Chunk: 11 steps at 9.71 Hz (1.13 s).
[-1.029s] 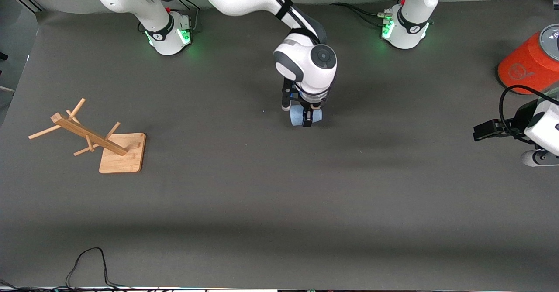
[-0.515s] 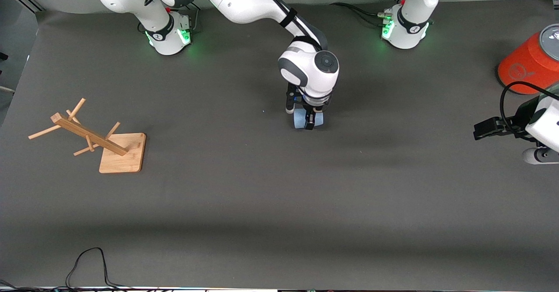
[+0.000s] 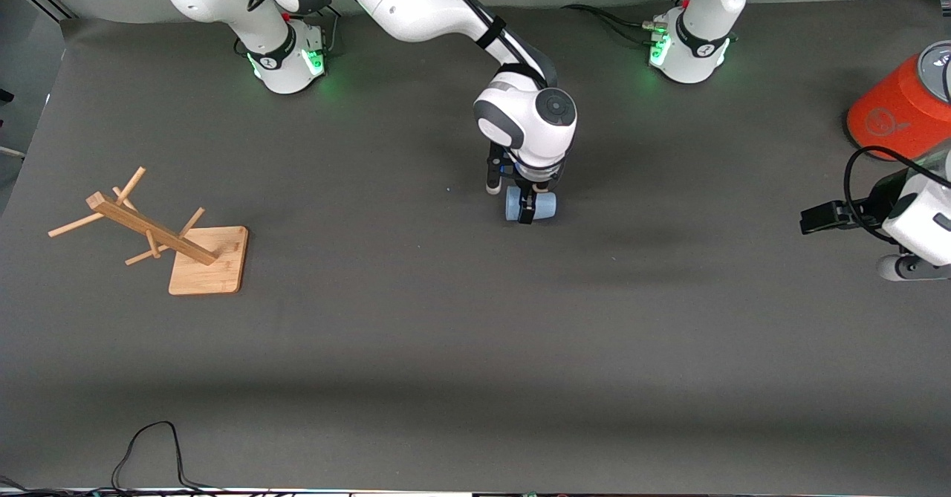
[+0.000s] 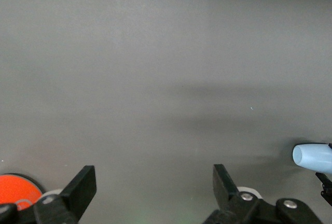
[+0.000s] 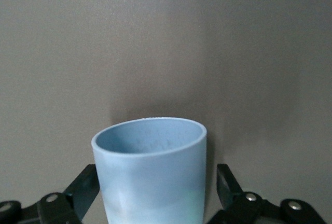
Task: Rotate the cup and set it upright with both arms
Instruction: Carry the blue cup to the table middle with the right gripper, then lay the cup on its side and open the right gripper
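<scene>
Front view: two white arms are standing at a dark grey bench [image 3: 446, 348]. The right arm is reaching to the middle of the bench, its gripper [image 3: 527, 211] pointing straight down over the pale blue cup [image 3: 544, 205]. The cup is sitting on the bench about midway between the two ends, with one dark finger crossing its side. The left gripper [image 3: 817, 217] is hanging over the left arm's end of the bench while that arm is waiting, near an orange canister [image 3: 895, 107] with a grey lid. A wooden rack [image 3: 160, 233] on a square base is standing toward the right arm's end. A black cable [image 3: 152, 452] is looping at the bench's front edge.

Left wrist view: the left jaws are standing wide apart with only bare bench between them. The cup [image 4: 313, 157] is showing far off, lying on its side, and the canister [image 4: 18, 189] is peeking in at a corner.

Right wrist view: the cup [image 5: 150, 175] is filling the space between the right jaws, its open mouth facing toward the camera. The jaws are spread, with a gap on each side of the cup, so they are not pinching it
</scene>
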Tool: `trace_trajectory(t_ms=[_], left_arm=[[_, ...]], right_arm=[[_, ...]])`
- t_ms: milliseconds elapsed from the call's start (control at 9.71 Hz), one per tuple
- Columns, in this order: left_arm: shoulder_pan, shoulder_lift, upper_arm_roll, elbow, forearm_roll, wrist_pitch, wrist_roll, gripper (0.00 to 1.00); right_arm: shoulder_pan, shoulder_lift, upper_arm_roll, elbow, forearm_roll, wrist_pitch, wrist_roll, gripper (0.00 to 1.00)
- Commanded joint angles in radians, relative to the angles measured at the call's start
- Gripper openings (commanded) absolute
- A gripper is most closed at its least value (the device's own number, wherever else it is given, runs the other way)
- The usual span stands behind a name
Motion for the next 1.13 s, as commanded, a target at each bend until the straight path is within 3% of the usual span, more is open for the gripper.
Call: trace_trajectory(t_ms=[0, 309, 721, 1029], left_arm=[[-0.008, -0.009, 0.004, -0.003, -0.003, -0.014, 0.015, 1.0], [-0.007, -0.005, 0.002, 0.017, -0.009, 0.004, 0.015, 1.0], [-0.021, 0.031, -0.004, 0.025, -0.011, 0.101, 0.003, 1.0], [-0.114, 0.029, -0.004, 0.005, 0.001, 0.101, -0.095, 1.0]], right_arm=[[0.011, 0.01, -0.015, 0.027, -0.013, 0.003, 0.021, 1.0], [0.009, -0.027, -0.019, 0.027, -0.011, -0.018, 0.014, 1.0], [-0.025, -0.207, -0.018, 0.019, 0.006, -0.277, -0.096, 1.0], [-0.099, -0.353, -0.025, 0.012, 0.007, -0.509, -0.422, 1.0]])
